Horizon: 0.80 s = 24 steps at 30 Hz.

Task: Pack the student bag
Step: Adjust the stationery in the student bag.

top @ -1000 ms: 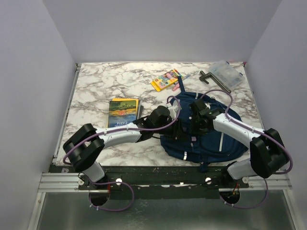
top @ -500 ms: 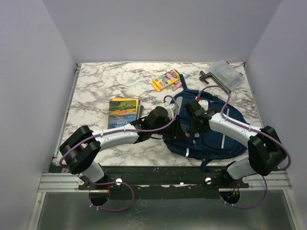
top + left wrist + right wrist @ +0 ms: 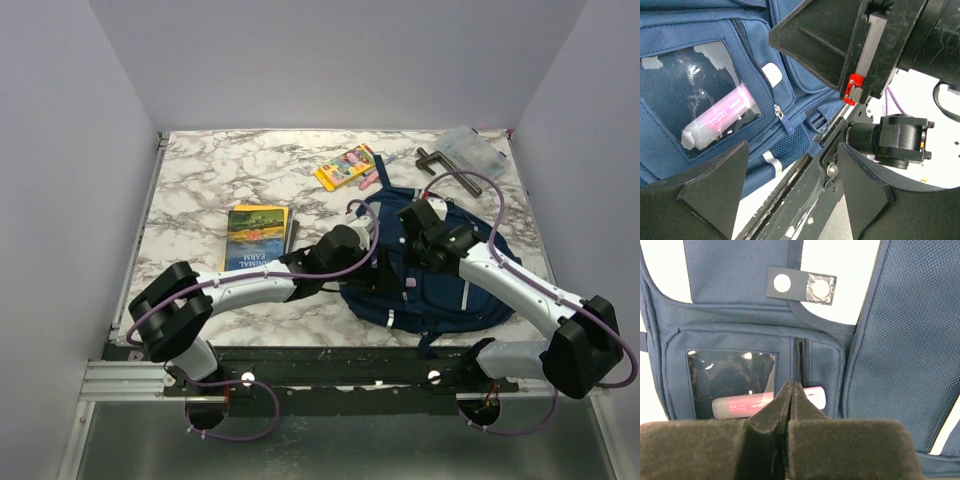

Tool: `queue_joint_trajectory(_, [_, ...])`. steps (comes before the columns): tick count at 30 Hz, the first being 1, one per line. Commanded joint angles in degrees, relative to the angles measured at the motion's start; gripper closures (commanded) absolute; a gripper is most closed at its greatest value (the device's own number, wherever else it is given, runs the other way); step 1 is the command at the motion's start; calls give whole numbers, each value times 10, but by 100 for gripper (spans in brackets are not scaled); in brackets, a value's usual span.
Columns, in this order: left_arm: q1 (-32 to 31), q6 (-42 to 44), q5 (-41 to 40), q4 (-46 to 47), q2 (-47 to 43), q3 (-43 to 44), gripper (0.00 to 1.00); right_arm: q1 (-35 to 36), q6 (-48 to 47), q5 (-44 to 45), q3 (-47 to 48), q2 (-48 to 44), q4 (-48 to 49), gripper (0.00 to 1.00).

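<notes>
The student bag (image 3: 440, 295), navy with grey stripes, lies flat at the near right of the table. Its small front pocket has a clear window (image 3: 730, 375) with a pink tube (image 3: 737, 405) inside, lying across the zipper line (image 3: 799, 357). My right gripper (image 3: 792, 386) is shut, its tips pressed together just over the lower end of that zipper; no pull shows between them. My left gripper (image 3: 790, 200) stands open beside the pocket, nothing between its fingers. A zipper pull (image 3: 785, 122) hangs free next to the window. Both grippers meet over the bag's left half (image 3: 400, 262).
A yellow-edged book (image 3: 258, 235) lies left of the bag. A crayon box (image 3: 346, 166) and pink pieces (image 3: 370, 180) sit behind it. At the back right are a clear plastic case (image 3: 473, 152) and a dark clamp-like piece (image 3: 438, 163). The table's black front rail (image 3: 805, 190) runs along its near edge.
My left gripper has opened wide. My right gripper has gone from partly open to shut, and the right arm's elbow has swung outward to the right. The bag shifted slightly.
</notes>
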Motion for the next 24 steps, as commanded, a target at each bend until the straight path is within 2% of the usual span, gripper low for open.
queue_joint_trajectory(1, [-5,4,-24,8,15,27,26,-7,26,3,-7,-17,-31,99])
queue_joint_trajectory(2, [-5,6,-20,7,18,31,26,-17,33,-3,-14,-22,-32,99])
queue_joint_trajectory(4, [-6,7,-14,0,25,45,26,-44,34,-41,-38,-43,-12,84])
queue_joint_trajectory(5, [-6,6,-14,-12,32,54,27,-58,34,-73,-54,-57,2,81])
queue_joint_trajectory(10, [-11,11,-29,-56,64,87,37,-152,27,-236,-129,-96,56,75])
queue_joint_trajectory(13, [-10,15,-69,-87,59,89,41,-171,26,-277,-147,-111,73,70])
queue_joint_trajectory(17, [12,27,-95,-121,30,72,31,-183,29,-296,-157,-116,77,64])
queue_joint_trajectory(20, [37,28,-98,-128,6,51,30,-184,47,-329,-179,-115,101,65])
queue_joint_trajectory(24, [69,14,-77,-140,9,33,28,-184,57,-332,-190,-115,111,64])
